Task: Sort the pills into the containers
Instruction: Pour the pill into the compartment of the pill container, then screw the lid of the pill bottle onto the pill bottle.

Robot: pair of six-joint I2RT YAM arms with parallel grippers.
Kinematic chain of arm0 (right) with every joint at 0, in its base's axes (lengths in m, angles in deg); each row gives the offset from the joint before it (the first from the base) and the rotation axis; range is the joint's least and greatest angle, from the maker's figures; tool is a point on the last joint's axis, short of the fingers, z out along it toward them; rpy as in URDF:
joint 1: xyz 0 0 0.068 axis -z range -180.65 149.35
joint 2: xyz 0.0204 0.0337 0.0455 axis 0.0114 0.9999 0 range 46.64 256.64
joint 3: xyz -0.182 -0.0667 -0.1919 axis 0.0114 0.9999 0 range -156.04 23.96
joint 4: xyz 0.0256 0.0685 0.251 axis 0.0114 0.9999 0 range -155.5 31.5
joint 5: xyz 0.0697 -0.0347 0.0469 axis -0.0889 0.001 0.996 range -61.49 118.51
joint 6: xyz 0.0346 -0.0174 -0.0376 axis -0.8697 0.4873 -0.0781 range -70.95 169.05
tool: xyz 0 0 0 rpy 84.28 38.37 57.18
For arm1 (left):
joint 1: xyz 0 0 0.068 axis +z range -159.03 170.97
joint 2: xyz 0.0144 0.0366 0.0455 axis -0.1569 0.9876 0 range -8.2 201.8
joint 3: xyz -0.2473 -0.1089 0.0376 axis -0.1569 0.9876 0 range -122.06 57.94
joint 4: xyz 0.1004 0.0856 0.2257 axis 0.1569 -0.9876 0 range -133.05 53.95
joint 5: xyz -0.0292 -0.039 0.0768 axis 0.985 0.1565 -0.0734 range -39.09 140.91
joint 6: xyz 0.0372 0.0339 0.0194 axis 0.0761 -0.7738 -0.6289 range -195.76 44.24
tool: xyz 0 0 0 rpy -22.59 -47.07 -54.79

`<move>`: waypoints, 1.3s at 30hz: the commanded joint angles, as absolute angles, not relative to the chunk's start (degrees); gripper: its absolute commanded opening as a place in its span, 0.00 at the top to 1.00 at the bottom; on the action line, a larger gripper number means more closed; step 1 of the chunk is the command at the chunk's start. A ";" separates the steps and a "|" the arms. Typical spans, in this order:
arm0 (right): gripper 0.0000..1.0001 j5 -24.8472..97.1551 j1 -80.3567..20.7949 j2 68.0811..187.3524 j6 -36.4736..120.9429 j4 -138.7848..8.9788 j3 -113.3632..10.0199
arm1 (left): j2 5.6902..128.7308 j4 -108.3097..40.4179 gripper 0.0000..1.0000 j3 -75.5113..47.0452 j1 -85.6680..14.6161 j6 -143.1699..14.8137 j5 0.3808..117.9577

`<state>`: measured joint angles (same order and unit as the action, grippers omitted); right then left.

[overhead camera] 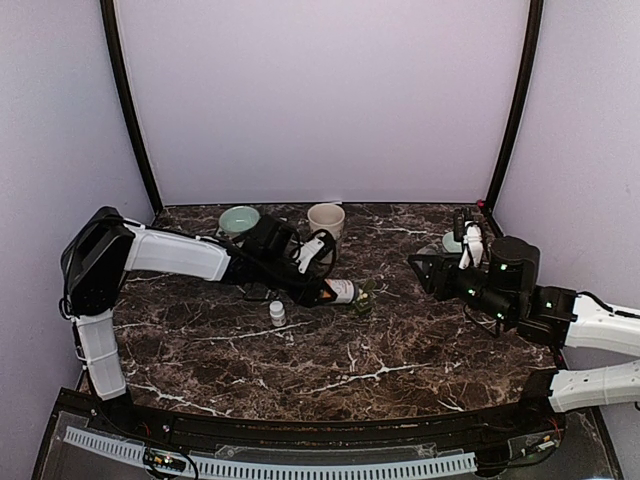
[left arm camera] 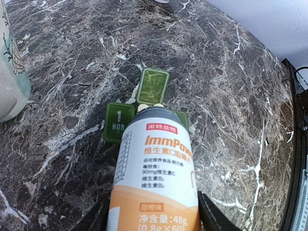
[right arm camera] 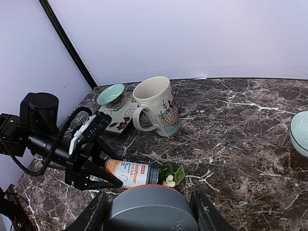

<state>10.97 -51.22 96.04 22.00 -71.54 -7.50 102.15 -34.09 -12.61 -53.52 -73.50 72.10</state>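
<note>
My left gripper is shut on a white and orange pill bottle, held on its side with its mouth over the dark green pill box. The box lies on the marble with lids open; one lid reads MON. Pale round pills lie in an open compartment of the box, and two pills show at the bottle's mouth. In the top view the bottle and box sit mid-table, with the left gripper to the left of them. My right gripper is shut on a grey round cap, to the right of the box.
A cream mug stands behind the box. A pale green bowl rests on a patterned plate. A striped bowl is at the right. A small white bottle stands near the left arm.
</note>
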 commanded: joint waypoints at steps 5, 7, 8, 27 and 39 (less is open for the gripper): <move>0.88 11.84 -50.93 97.09 21.54 -72.86 -8.97 | 96.10 -25.34 1.00 -8.10 -52.43 -70.69 75.34; 0.88 11.99 -50.97 97.48 21.56 -72.88 -9.12 | 95.66 -24.35 1.00 -7.46 -52.29 -70.37 75.83; 0.88 12.04 -51.00 97.65 21.50 -72.98 -9.18 | 95.42 -23.80 1.00 -7.07 -52.19 -70.20 76.08; 0.88 16.82 -51.02 100.66 22.34 -74.42 -10.51 | 90.97 -11.05 1.00 0.28 -48.06 -62.30 93.78; 0.88 22.73 -51.15 102.10 24.86 -76.99 -11.83 | 90.65 -1.21 1.00 2.03 -45.05 -51.56 110.04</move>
<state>19.85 -51.22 101.29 23.36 -73.16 -9.34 93.87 -7.95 1.03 -46.19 -56.91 101.91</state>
